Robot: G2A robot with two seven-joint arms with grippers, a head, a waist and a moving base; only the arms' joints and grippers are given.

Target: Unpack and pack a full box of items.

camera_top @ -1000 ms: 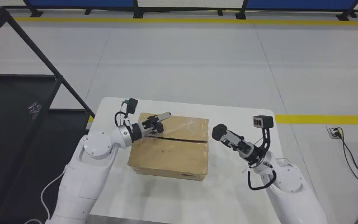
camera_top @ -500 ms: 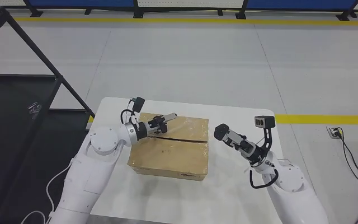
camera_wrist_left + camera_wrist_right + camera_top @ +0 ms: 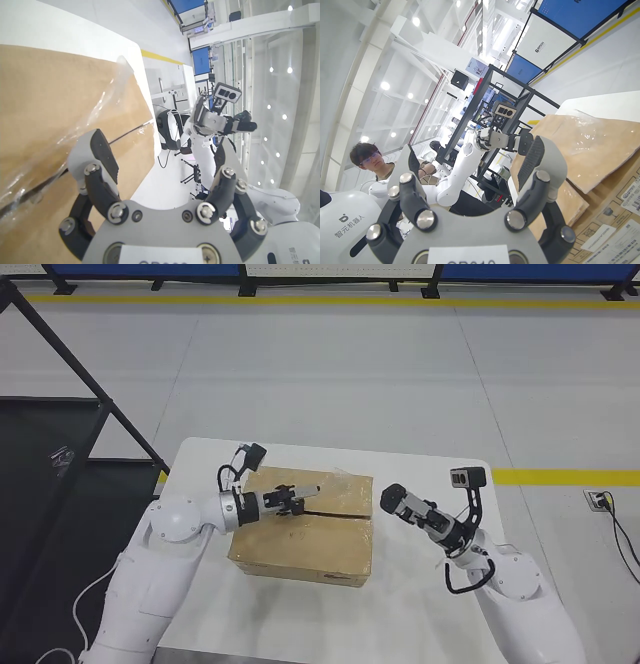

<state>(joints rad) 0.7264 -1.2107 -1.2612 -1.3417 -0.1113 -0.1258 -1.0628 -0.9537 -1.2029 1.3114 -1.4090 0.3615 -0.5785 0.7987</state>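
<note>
**Task item.** The box lies at the middle of the table with its top closed. Its centre seam runs left to right. A clear tape film lies slack and wrinkled over the top and lifts off the cardboard towards the far right corner.

**Change.** Over the last second the left gripper has travelled from the far left part of the box top rightward and nearer. It now sits just above the seam, left of centre. Its fingers are spread and pinch nothing. One pad appears to rest on the film beside the seam. The right gripper has kept its place just off the right end of the box, fingers likewise spread and apart from the cardboard.

**Meaning.** Unpacking is at the opening stage, and nothing has been taken out. The left gripper looks placed to work the film or the seam.

**Obstruction.** The film bridges the seam and will probably hold the top shut until cleared. Being thin and slack, it may slip from a grip.

**Surroundings.** A black frame stands left of the table, and a yellow floor line runs to the right. Both are well apart from the box.
</note>
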